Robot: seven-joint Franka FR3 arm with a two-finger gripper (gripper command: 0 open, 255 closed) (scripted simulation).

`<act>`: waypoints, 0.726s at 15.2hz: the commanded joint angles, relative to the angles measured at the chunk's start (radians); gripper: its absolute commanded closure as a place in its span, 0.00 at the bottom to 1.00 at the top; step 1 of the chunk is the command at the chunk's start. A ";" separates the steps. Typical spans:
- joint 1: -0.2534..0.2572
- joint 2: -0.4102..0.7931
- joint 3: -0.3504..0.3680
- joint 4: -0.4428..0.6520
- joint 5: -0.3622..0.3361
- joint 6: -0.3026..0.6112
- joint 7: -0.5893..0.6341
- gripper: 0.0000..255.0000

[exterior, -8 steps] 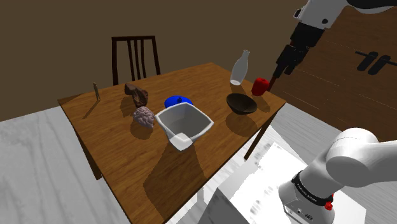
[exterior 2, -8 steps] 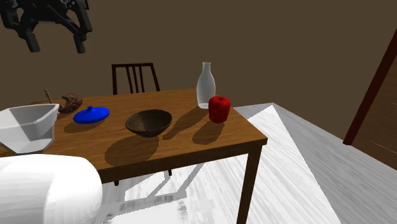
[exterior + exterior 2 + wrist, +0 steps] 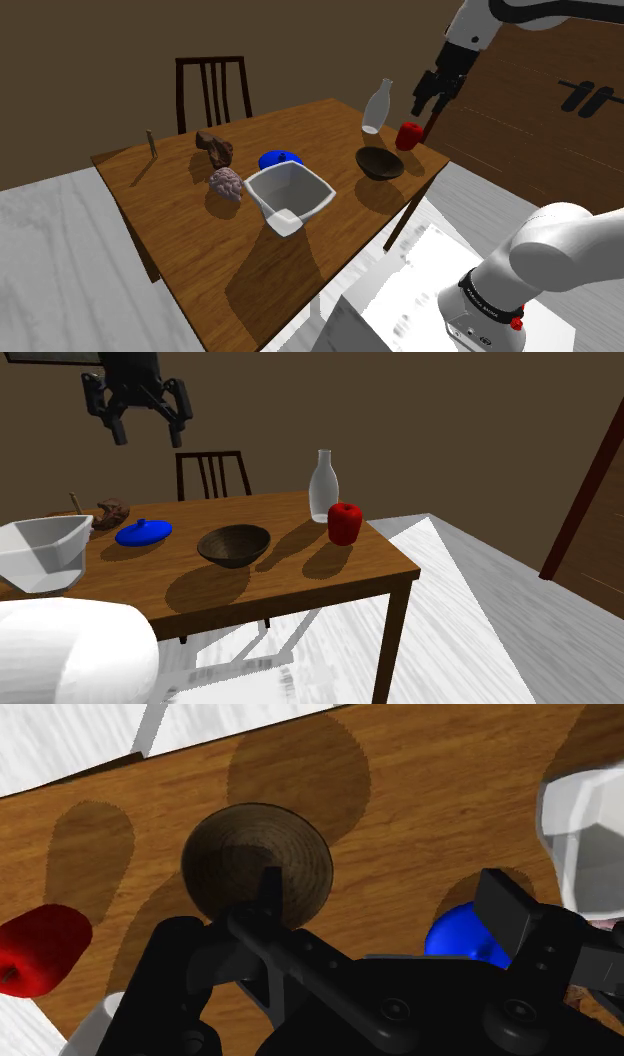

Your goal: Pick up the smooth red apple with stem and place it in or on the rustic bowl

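Observation:
A smooth red apple (image 3: pixel 408 136) (image 3: pixel 345 523) (image 3: pixel 40 949) stands near the table's corner, beside a clear glass bottle (image 3: pixel 376 106) (image 3: pixel 322 487). The dark brown bowl (image 3: pixel 380 162) (image 3: pixel 234 544) (image 3: pixel 258 864) sits empty a short way from the apple. My gripper (image 3: pixel 428 100) (image 3: pixel 148 430) (image 3: pixel 385 889) hangs open high above the table, holding nothing. In the wrist view the bowl lies under one finger and the apple is well off to that finger's side.
A white square container (image 3: pixel 290 195) (image 3: pixel 40 552) (image 3: pixel 585 834), a blue lid (image 3: pixel 280 159) (image 3: pixel 144 532) (image 3: pixel 462 932) and a brown lump and a pinkish, brain-like lump share the wooden table (image 3: pixel 190 230). A dark chair (image 3: pixel 212 90) stands behind it.
The gripper has moved up and toward the shoulder view's left, rightward in the second exterior view, still open. Nothing on the table has moved.

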 commanded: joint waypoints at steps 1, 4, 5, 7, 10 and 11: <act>-0.020 0.055 -0.022 0.029 -0.009 0.023 0.003 0.00; -0.047 0.142 -0.052 0.070 -0.018 0.066 0.010 0.00; -0.055 0.172 -0.062 0.085 -0.020 0.079 0.012 0.00; -0.072 0.231 -0.083 0.117 -0.022 0.102 0.016 0.00; -0.095 0.320 -0.115 0.171 -0.020 0.133 0.020 0.00; -0.103 0.349 -0.126 0.191 -0.019 0.142 0.022 0.00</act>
